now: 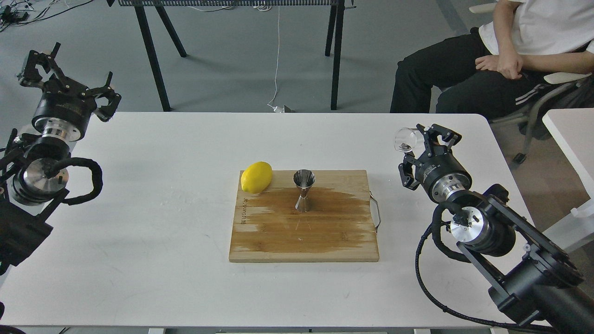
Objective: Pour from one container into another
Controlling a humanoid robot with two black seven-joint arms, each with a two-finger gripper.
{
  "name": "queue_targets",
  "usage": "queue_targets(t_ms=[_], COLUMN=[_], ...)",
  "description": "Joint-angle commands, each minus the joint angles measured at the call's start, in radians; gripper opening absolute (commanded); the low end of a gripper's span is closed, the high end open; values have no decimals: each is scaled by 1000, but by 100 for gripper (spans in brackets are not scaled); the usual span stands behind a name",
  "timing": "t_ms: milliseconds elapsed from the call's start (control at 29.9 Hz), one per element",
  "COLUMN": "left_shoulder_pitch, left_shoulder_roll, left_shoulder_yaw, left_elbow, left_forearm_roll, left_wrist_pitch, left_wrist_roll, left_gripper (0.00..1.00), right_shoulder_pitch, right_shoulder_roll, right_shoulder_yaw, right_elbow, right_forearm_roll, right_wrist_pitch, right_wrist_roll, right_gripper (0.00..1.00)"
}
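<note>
The small clear glass cup [405, 139] hangs tilted above the white table's right side, well to the right of the board, with my right gripper [419, 139] shut on it. The steel hourglass jigger [303, 190] stands upright on the wooden cutting board [304, 241], near its back edge, with nothing around it. A wet dark patch spreads over the board around the jigger. My left gripper [69, 76] is raised off the table's far left corner, fingers spread open and holding nothing.
A yellow lemon [256, 176] lies on the board's back left corner, left of the jigger. A metal handle [376, 213] sticks out of the board's right edge. A seated person [506, 55] is behind the table's right end. Another white table [571, 134] stands at far right.
</note>
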Motion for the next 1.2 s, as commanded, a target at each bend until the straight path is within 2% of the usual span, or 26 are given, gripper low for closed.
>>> queue_targets(t_ms=[0,134,234,502,769,970,1104,1137,1171], left_shoulder_pitch=[-7,-9,-9,-9,-9,-9,-9,-9,-9], left_shoulder_roll=[-2,-18,-19,-20,-19,-20,-20,-20,-20], left_shoulder_yaw=[0,0,1,1,1,1,1,1,1], left_elbow=[0,0,0,0,0,0,0,0,0], left_forearm_roll=[0,0,0,2,2,0,0,0,0], left_wrist_pitch=[0,0,0,-2,-3,-2,-2,-2,-2], left_wrist_roll=[0,0,0,0,0,0,0,0,0], left_gripper=[100,100,100,100,100,100,100,100,100], right_shoulder_pitch=[-45,-48,-39,-38,-36,-38,-39,-41,-41], right_shoulder_roll=[1,9,14,87,106,106,103,99,99], right_shoulder_yaw=[94,111,114,148,148,148,148,149,151], right_elbow=[-112,-274,-364,-488,-505,-503,-496,-496,-496], right_forearm_roll=[170,342,393,453,453,453,453,455,455], right_wrist_pitch=[145,278,302,305,305,303,303,303,305], right_wrist_roll=[-66,-129,-145,-162,-162,-162,-162,-162,-161], right_gripper=[38,38,38,39,43,57,70,75,91])
